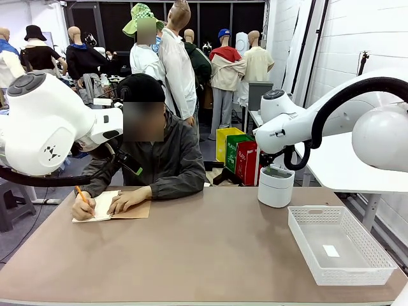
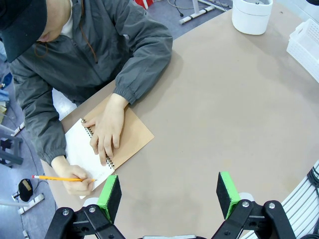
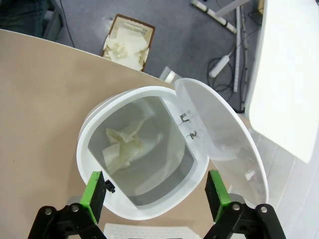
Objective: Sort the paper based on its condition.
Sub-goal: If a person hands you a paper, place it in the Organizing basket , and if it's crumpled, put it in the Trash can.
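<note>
Desk (image 1: 204, 255): brown top, with a person (image 1: 159, 159) seated at its far edge. Notebook (image 2: 134, 137): at the far left corner, open, brown cover folded out flat, white page beside it. One hand (image 2: 107, 134) of the person lies flat across the spiral; the other hand (image 2: 77, 185) holds a pencil (image 2: 60, 178) to the page. Bin (image 1: 276, 188): white, round, at the far edge right of the middle, lid (image 3: 219, 134) swung open. Paper (image 3: 124, 144): one crumpled white piece, lying inside the bin. Basket (image 1: 302, 242): white, perforated, at the near right corner; a small white slip (image 1: 331, 250) lies flat on its floor. Left pincer (image 2: 168, 194): jaws spread wide, empty, above bare desk near the notebook. Right pincer (image 3: 155, 193): jaws spread wide, empty, above the bin's mouth.
</note>
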